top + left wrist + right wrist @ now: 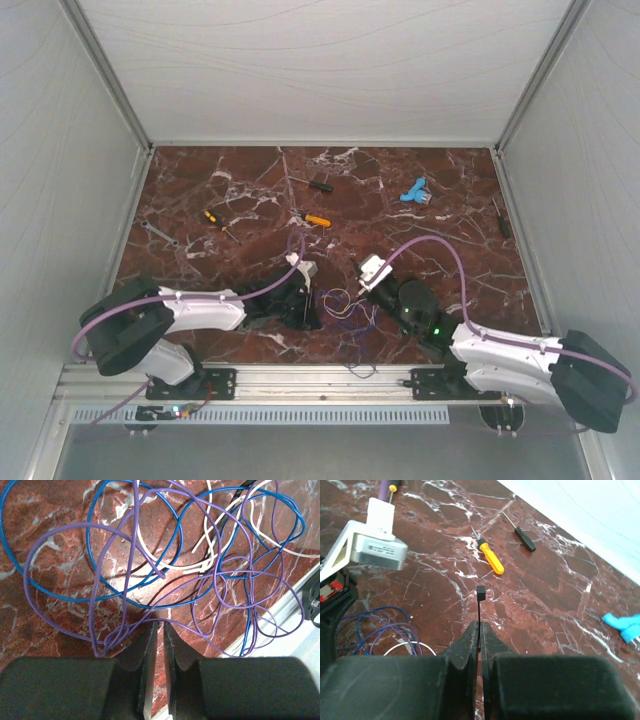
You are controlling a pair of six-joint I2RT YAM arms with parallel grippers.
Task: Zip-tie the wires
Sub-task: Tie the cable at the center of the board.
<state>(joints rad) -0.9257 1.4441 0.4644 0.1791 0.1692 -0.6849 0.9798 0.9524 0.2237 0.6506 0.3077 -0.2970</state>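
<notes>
Your left gripper [312,312] sits low over the red stone table [230,180], near the front edge and a little left of the middle. In its own camera, your left gripper [159,630] has its two fingers close together with only a thin crack between them. You cannot tell if it pinches anything. The wires [160,572] lie right in front of those fingers. They are a messy pile of thin blue and purple loops with a white wire [200,567] mixed in, and one purple bunch touches the side of the left finger. From above, the wires [340,300] lie between your two grippers. Your right gripper [362,318] is just to the right of them. Its fingers are pressed together on a thin black zip tie [481,594], and the tie's small square head sticks up past the tips of your right gripper [479,627]. Farther back on the table lie an orange screwdriver [317,219], a black screwdriver [320,185] and a blue thing [413,190].
</notes>
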